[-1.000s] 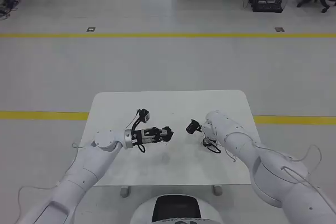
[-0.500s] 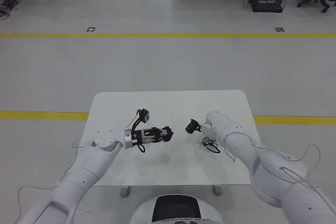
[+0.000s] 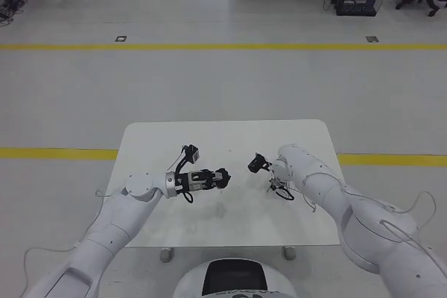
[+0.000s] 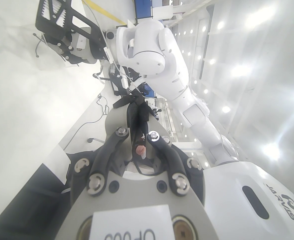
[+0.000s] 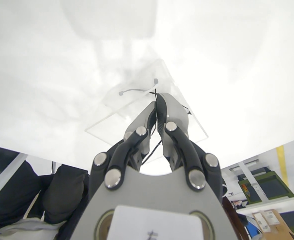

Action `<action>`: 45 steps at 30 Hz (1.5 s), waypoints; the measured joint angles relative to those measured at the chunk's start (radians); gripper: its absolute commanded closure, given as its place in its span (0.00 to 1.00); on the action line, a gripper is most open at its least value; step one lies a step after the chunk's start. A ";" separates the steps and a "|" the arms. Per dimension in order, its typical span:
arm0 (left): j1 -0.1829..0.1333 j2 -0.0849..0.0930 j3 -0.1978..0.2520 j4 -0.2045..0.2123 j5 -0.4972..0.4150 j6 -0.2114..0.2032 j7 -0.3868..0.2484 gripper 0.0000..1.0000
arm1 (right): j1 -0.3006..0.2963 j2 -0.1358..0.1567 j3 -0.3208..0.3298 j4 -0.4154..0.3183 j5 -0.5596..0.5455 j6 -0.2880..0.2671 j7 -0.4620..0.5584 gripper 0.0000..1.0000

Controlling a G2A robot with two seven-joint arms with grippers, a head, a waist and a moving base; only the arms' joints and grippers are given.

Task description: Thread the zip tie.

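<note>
table [image 3: 155,147]: matt white | zip tie [image 5: 156,94]: black plastic | sheet [image 5: 112,117]: clear glossy plastic

We see a white rounded-corner table [image 3: 231,138] standing on a pale grey smooth floor [image 3: 223,82], two yellow painted lines [image 3: 208,47] running across it, and bright round ceiling lamps [image 4: 255,18] glaring overhead.

One table [image 3: 298,216], two grippers, left gripper [image 3: 225,177] and right gripper [image 5: 157,99], one clear sheet [image 5: 117,116], black zip ties [image 5: 156,95].
</note>
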 measured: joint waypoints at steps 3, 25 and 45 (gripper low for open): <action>0.000 0.000 0.000 0.000 0.000 0.000 0.000 1.00 | 0.004 0.023 0.006 -0.026 0.023 0.000 -0.017 1.00; 0.000 0.000 0.000 0.000 0.000 0.000 0.000 1.00 | -0.097 0.403 0.215 -0.493 0.222 0.000 -0.296 1.00; 0.000 0.000 0.000 0.000 0.000 0.000 0.000 1.00 | -0.207 0.484 0.358 -0.686 0.189 0.025 -0.570 1.00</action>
